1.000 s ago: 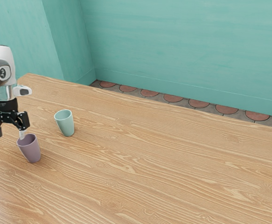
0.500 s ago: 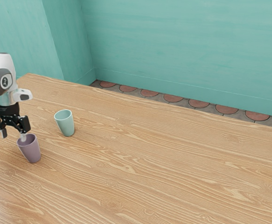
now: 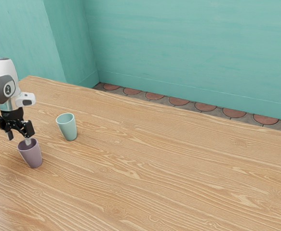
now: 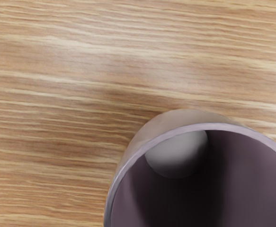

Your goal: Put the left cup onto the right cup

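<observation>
A purple cup (image 3: 30,153) stands upright on the wooden table, at the exterior view's left. A teal cup (image 3: 66,126) stands upright a short way behind it and to its right. My gripper (image 3: 19,139) hangs open just above the purple cup's left rim. One fingertip (image 3: 28,142) reaches down at the cup's mouth, while the other hangs outside the cup to the left. The wrist view looks down into the purple cup (image 4: 128,161), close under my hand, with its pale bottom showing inside.
The wooden table (image 3: 169,163) stretches wide and bare to the exterior view's right. Teal walls stand behind it, with a strip of red tiled floor (image 3: 179,101) past the far edge.
My gripper has come down and shifted slightly right toward the purple cup's rim, still open. Both cups have stayed where they were.
</observation>
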{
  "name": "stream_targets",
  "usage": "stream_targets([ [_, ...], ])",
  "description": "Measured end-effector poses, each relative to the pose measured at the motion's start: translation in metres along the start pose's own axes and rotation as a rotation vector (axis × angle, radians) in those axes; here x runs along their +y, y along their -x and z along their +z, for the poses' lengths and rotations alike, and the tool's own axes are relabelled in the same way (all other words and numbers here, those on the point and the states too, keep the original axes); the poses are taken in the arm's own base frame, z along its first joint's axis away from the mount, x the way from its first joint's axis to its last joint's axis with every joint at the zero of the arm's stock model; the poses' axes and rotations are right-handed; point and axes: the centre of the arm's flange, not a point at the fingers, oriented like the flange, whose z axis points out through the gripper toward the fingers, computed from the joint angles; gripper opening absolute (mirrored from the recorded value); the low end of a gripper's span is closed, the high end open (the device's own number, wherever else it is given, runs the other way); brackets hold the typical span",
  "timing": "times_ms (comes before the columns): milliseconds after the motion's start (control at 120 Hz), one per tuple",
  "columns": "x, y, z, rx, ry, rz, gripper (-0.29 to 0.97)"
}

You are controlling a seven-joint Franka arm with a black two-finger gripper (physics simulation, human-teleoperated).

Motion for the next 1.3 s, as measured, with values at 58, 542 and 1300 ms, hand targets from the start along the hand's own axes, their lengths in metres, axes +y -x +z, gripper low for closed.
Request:
stream_targets([
  [58,-0.001,-0.001,0.002,0.000,0.000,0.007,0.68],
  [542,-0.011,-0.005,0.021,0.007,-0.001,0.042,0.68],
  [1300,-0.014,-0.009,0.033,0.036,0.025,0.042,0.33],
])
